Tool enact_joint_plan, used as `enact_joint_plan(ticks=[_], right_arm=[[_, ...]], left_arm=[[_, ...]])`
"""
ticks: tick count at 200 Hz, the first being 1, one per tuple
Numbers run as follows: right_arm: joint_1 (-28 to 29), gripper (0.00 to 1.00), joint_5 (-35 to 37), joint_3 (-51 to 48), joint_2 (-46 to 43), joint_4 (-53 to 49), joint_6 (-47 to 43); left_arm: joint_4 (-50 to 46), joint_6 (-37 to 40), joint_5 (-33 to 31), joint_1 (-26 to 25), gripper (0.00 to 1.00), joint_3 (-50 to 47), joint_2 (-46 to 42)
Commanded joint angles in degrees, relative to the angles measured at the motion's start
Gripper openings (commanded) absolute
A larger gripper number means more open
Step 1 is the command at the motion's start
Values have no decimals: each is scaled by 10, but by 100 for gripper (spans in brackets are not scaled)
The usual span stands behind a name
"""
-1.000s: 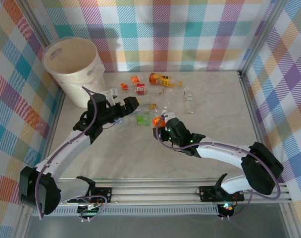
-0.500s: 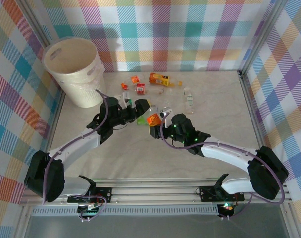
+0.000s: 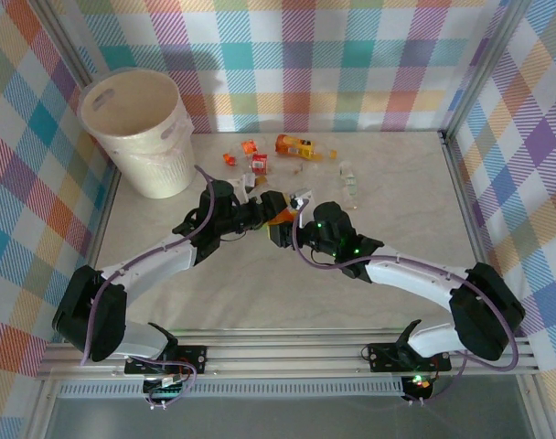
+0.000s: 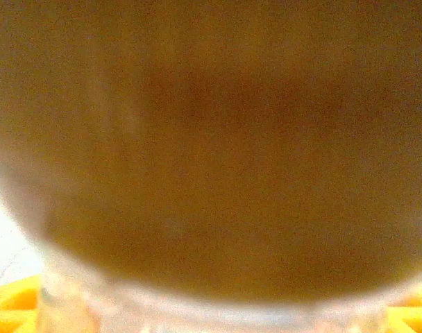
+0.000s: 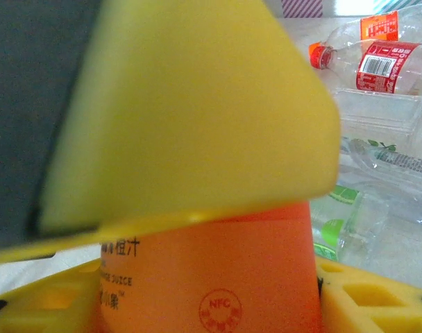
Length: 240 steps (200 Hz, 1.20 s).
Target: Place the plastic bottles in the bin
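The step in hand looks like a passing of one bottle between the two arms, above the middle of the worktop (image 3: 397,229); the right hand (image 3: 285,223) is clamped on an orange bottle (image 3: 277,211), and its wrist view shows the label pressed between the yellow fingers (image 5: 197,104); the left hand (image 3: 258,207) meets the same bottle from the other side, but its wrist view gives only a close orange-brown blur, so I cannot tell if this hand grips it or is only around it; the bin (image 3: 157,160) stands in the far left corner, well apart from both hands; the next move, I judge, calls for a firm grip by the left hand before the right one lets go, then a carry leftward and up over the rim; the way there looks free, though the bin is near the checked wall (image 3: 40,137); the other bottles (image 3: 296,146) lie just behind the hands, so a low swing could knock them.
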Motion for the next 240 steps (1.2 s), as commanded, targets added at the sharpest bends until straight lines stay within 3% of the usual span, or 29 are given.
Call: enact_joint_plan(ticks=[1, 31, 57, 95, 102, 156, 240], right_arm=[[3, 48, -34, 14, 0, 39, -19], [2, 63, -41, 16, -7, 10, -26], [2, 82, -50, 15, -16, -19, -30], [2, 94, -47, 1, -41, -40, -50], [2, 100, -46, -2, -46, -42, -53], [2, 100, -36, -7, -71, -60, -71], [2, 100, 43, -24, -83, -29, -50]], left_arm=[[18, 2, -2, -6, 63, 15, 7], [30, -3, 5, -7, 55, 19, 14], [13, 6, -13, -6, 55, 23, 10], [-8, 12, -44, -6, 54, 23, 4], [-9, 13, -47, -6, 54, 22, 4], [-38, 27, -75, -3, 54, 26, -10], [-136, 89, -139, 32, 54, 56, -83]])
